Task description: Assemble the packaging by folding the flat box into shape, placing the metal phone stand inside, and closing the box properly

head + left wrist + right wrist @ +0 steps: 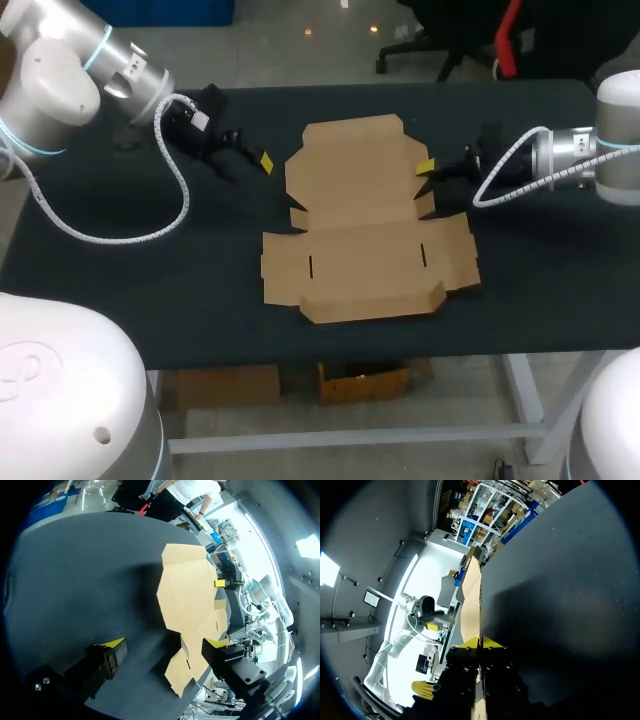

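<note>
The flat brown cardboard box [365, 225] is held unfolded and partly raised over the middle of the dark table. My right gripper [427, 168] is at the right edge of its far panel, shut on that edge. In the right wrist view the two yellow tips [480, 642] meet with the thin cardboard edge [474, 587] running between them. My left gripper [248, 150] hovers open just left of the box, apart from it. In the left wrist view its fingers [114, 643] stand wide, with the box [187, 592] ahead and my right gripper [225, 583] at its far side. No phone stand is in view.
The dark table [120, 290] has bare surface left, right and in front of the box. A white coiled cable [100, 235] from my left arm droops over the table's left part. The front table edge runs close below the box.
</note>
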Action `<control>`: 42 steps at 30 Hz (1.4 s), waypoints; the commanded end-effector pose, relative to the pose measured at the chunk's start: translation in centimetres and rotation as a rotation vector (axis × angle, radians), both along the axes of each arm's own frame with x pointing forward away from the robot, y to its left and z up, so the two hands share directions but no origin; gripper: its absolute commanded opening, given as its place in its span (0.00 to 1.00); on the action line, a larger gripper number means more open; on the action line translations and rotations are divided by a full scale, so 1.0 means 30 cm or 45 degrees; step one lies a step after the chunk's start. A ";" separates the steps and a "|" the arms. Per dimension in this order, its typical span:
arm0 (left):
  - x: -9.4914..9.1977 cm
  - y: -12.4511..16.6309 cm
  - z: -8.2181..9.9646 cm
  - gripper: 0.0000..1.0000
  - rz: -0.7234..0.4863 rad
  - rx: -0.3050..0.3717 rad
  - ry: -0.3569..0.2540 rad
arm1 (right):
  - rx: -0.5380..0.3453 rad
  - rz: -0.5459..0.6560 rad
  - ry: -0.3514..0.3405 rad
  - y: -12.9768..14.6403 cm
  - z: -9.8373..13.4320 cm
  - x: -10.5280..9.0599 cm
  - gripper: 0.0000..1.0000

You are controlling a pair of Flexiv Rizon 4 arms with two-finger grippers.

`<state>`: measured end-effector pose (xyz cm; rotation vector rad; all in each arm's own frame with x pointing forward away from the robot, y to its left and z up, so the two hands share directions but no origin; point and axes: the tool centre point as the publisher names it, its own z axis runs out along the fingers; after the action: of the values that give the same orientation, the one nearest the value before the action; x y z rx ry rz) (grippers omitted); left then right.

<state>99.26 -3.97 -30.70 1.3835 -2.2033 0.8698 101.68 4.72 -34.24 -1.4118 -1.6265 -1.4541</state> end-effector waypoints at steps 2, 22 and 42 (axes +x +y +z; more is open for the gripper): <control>0.001 0.001 0.001 1.00 -0.001 0.000 0.001 | 0.010 0.008 -0.002 -0.004 -0.006 0.006 0.00; 0.012 -0.013 0.006 1.00 0.066 -0.021 -0.148 | 0.186 0.002 -0.151 -0.010 0.064 0.016 0.00; 0.085 -0.070 0.082 1.00 0.063 -0.267 -0.475 | 0.287 0.031 -0.276 0.034 0.136 0.034 0.00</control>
<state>101.65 -5.69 -28.02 1.2604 -2.2795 1.3651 102.27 5.70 -30.02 -1.1736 -1.5552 -1.7545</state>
